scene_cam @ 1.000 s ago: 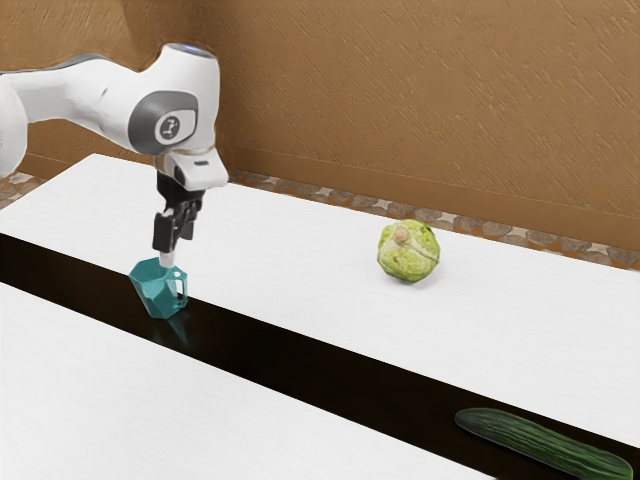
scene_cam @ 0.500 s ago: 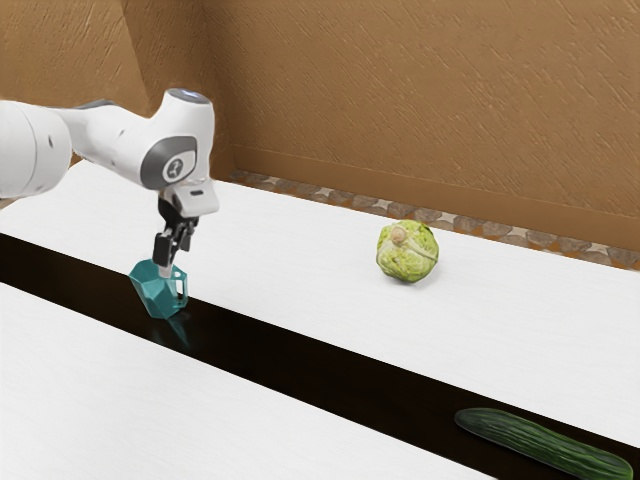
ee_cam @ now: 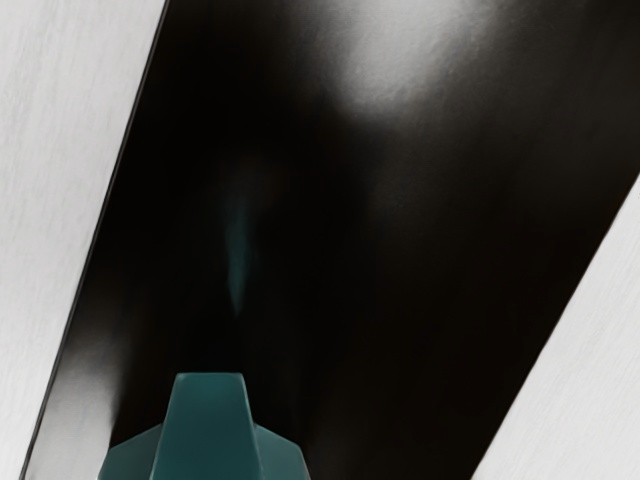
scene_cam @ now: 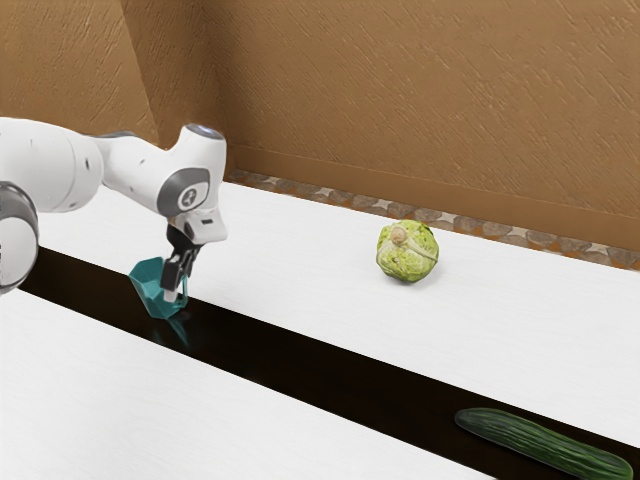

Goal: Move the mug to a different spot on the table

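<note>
Since a second ago the arm has sunk lower and leaned in, carrying the gripper (scene_cam: 179, 287) from just above the mug (scene_cam: 153, 288) down onto its handle side; the mug itself has not shifted. It stands on the black strip (scene_cam: 330, 368) of the table (scene_cam: 300, 255), toward the exterior view's left, and in the wrist view the mug (ee_cam: 205, 432) sits directly under the hand with the strip (ee_cam: 350, 200) stretching beyond it. Whether the gripper is open or clamped on the mug cannot be told from here. Risks, as judged: a hold taken at the handle or one wall is off-centre, so the mug could swing, twist or slip out on the lift; if nothing is yet clamped, the hand would rise empty; further descent could tip the mug or shove it along the glossy strip. Surroundings: a lettuce (scene_cam: 407, 251) rests on the far white band, well apart to the exterior view's right; a cucumber (scene_cam: 545, 446) lies at the near right corner, partly on the strip. Neither stands close to the mug, so much of the table between offers landing room, though a long carry rightward would approach both.
</note>
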